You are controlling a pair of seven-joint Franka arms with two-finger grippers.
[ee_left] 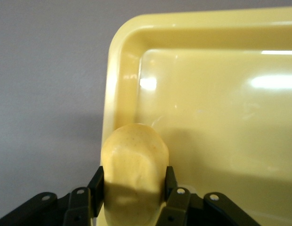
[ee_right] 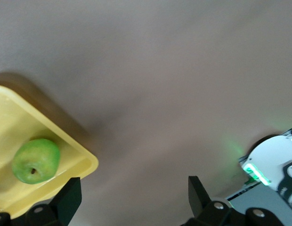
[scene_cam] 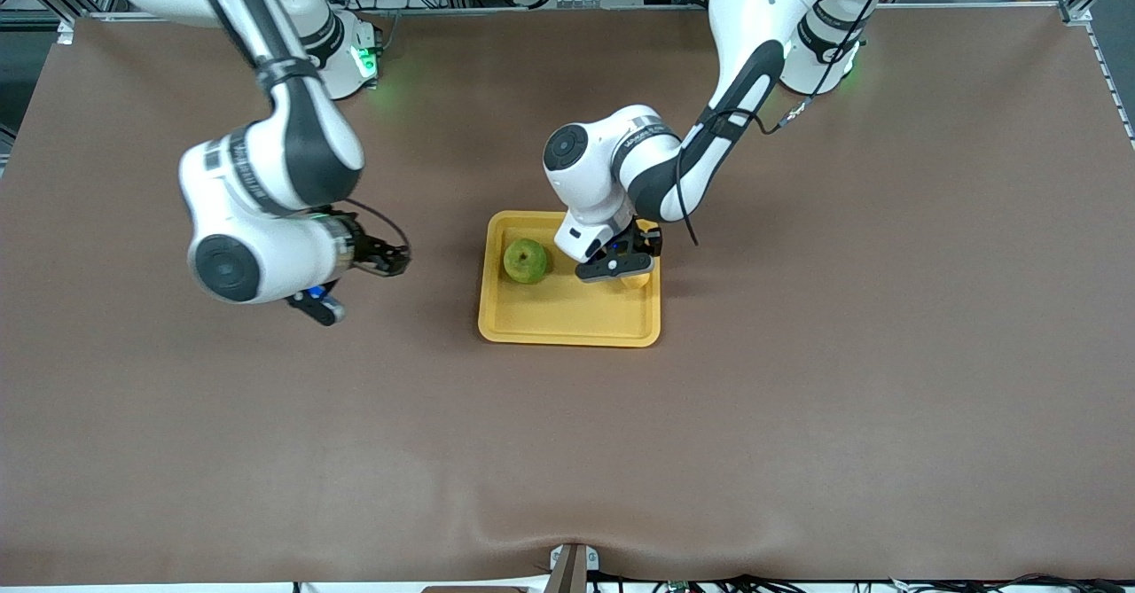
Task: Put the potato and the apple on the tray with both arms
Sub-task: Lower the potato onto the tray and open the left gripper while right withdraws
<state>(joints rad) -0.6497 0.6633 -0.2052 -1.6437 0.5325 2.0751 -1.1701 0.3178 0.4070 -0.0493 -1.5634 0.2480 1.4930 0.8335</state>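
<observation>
Gripping potato (ee_left: 133,165), left gripper (ee_left: 132,190); right gripper (ee_right: 132,197) wide.

No readable text, labels, brands or numbers anywhere, faint lettering on the left arm's (scene_cam: 621,167) wrist band too small to make out

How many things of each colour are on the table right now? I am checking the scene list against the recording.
Green: 1, the apple, lying in the tray.
Yellow-orange: 2, the tray and the potato, which the left pincer grips over the tray's edge toward the left arm's end.
Total: 3.
</observation>
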